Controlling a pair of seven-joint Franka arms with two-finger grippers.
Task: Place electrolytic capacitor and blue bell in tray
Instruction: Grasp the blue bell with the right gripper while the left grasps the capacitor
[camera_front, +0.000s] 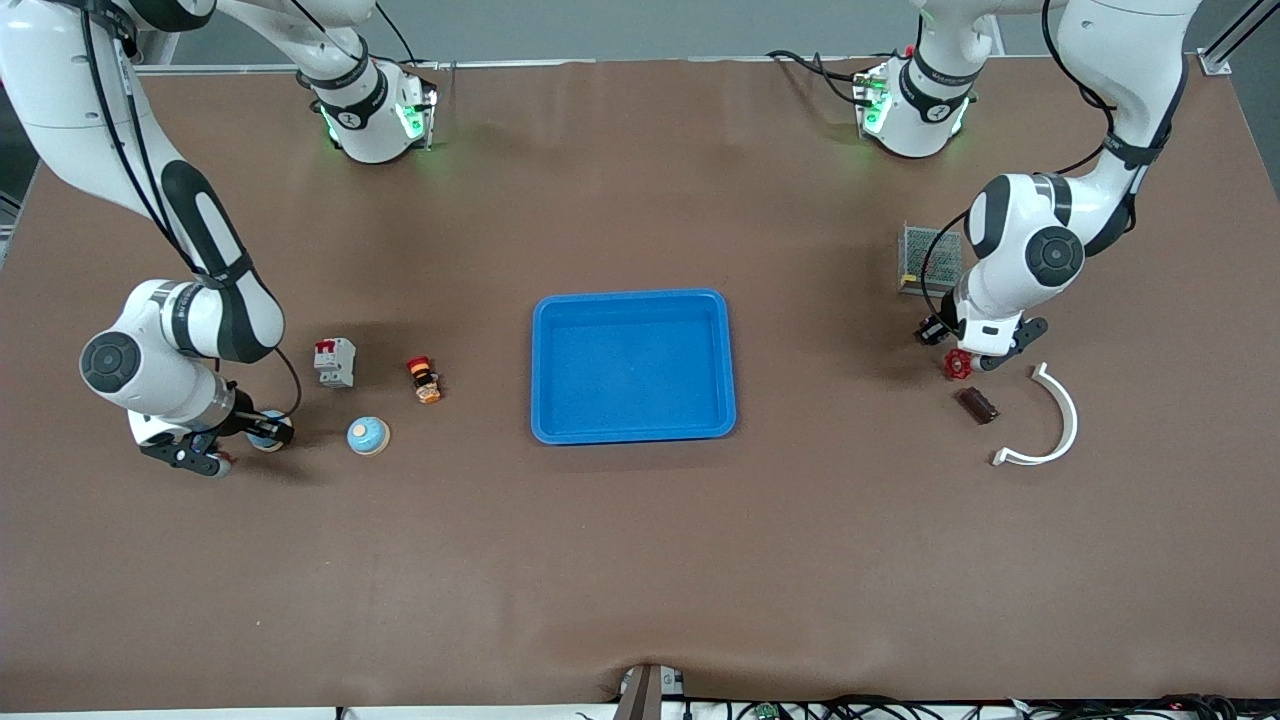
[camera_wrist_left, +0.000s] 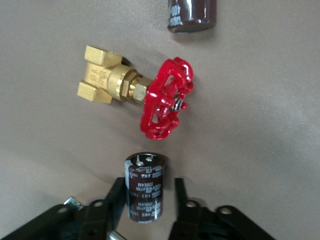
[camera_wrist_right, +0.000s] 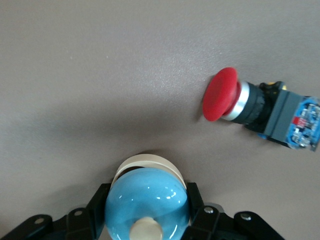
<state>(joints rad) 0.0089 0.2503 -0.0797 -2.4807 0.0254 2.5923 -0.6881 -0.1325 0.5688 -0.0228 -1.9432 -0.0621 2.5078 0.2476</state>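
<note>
Presently the grasp is judged to be the step in hand at both ends of the worktop (camera_front: 640, 560).

The left claw (camera_wrist_left: 148, 185) is set low at the left arm's end. It is parted slightly wider than the electrolytic capacitor (camera_wrist_left: 145, 192), which lies between its fingers (camera_wrist_left: 117, 200). One finger is seen at the can's side and a thin gap is left at the other, so a firm hold is not yet shown. The closing would best be made squarely across the round body, near its middle, so that the can is not rolled out. The red-handled valve (camera_wrist_left: 150, 95) lies just beside it and should not be nudged. A second capacitor (camera_front: 977, 405) lies nearer the front camera.

The right claw (camera_wrist_right: 147, 192) is set low at the right arm's end. It is closed on the blue bell (camera_wrist_right: 147, 205), with the dome pressed from both sides. Because the dome is smooth and curved, a slow, level lift is advised. A red push button (camera_wrist_right: 260, 107) lies near, and a second bell (camera_front: 368, 435) lies close by.

The tray (camera_front: 633, 300) is found mid-worktop, well apart from both claws.
</note>
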